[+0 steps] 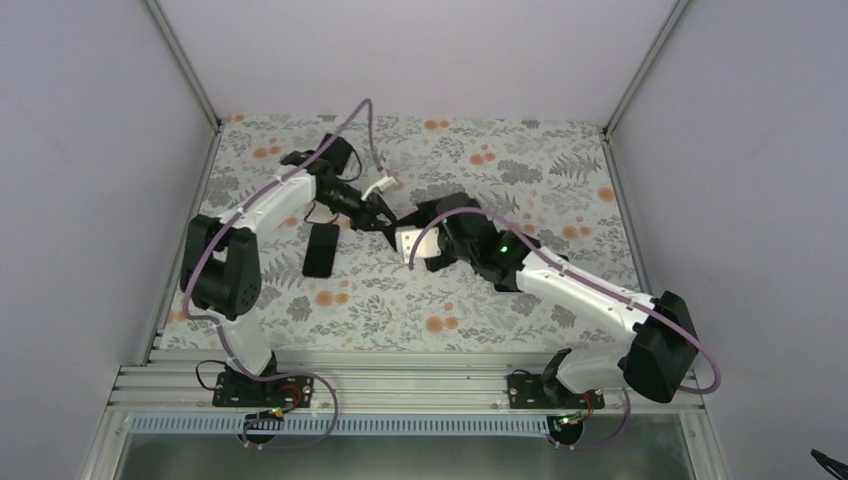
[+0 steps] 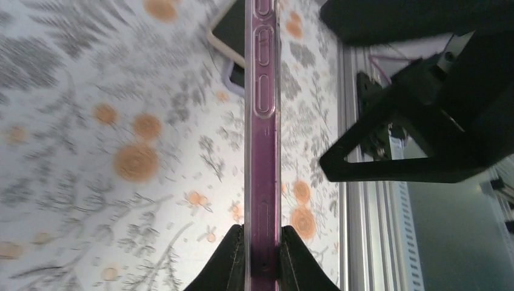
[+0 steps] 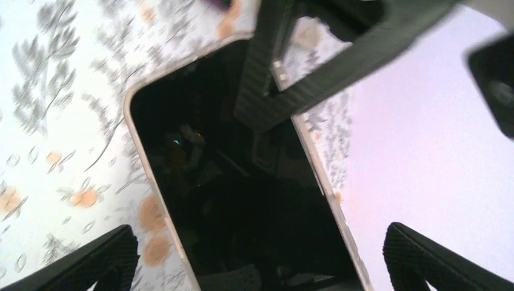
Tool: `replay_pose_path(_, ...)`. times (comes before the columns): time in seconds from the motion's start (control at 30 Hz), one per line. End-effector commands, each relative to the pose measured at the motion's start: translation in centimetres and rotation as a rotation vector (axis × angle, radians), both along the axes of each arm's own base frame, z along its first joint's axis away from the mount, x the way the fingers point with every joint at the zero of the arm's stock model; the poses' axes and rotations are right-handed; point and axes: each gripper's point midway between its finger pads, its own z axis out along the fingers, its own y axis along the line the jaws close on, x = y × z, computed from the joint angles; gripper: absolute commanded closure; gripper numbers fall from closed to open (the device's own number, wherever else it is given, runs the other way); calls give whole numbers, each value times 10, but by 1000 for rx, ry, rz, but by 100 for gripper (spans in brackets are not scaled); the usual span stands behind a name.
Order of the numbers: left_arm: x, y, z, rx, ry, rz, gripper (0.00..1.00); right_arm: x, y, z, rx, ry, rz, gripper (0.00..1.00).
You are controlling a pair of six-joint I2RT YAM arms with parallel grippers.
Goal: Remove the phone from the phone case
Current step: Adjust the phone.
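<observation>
Near the middle of the floral tabletop (image 1: 560, 180), the left gripper (image 2: 262, 235), its arm at 10 o'clock, is pinched tight across the purple translucent phone case (image 2: 262, 151), seen edge-on. The right gripper (image 3: 260, 260), its arm at 4 o'clock, stands wide, fingers either side of the dark-screened phone (image 3: 242, 200) without touching it. A black slab (image 1: 320, 250) lies at their 9 o'clock

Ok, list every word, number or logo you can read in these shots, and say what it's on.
None can be read.
The phone's dark screen shows only reflections.
The purple case edge carries button outlines but no lettering.
The flowered tablecloth has no writing.
</observation>
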Motion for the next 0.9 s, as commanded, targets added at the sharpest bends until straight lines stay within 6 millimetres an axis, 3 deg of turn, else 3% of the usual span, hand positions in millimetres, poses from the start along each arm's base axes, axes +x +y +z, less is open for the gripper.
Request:
replay_pose_path(0.0,20,5,68,-200,-117,62,98,3,5,54,240,140,-84,4)
replay_pose_path(0.23,35,14,116,-299,-199,152,98,19,6,121,505,322,-147,1)
replay_pose_path(0.47,31,20,174,-412,-295,209,98,33,-12,182,783,532,-170,1)
replay_pose_path(0.7,24,24,224,-530,-349,249,98,31,-21,232,1039,777,-131,1)
replay_pose_path(0.87,10,26,255,-633,-322,244,98,15,-23,260,1118,964,-11,1)
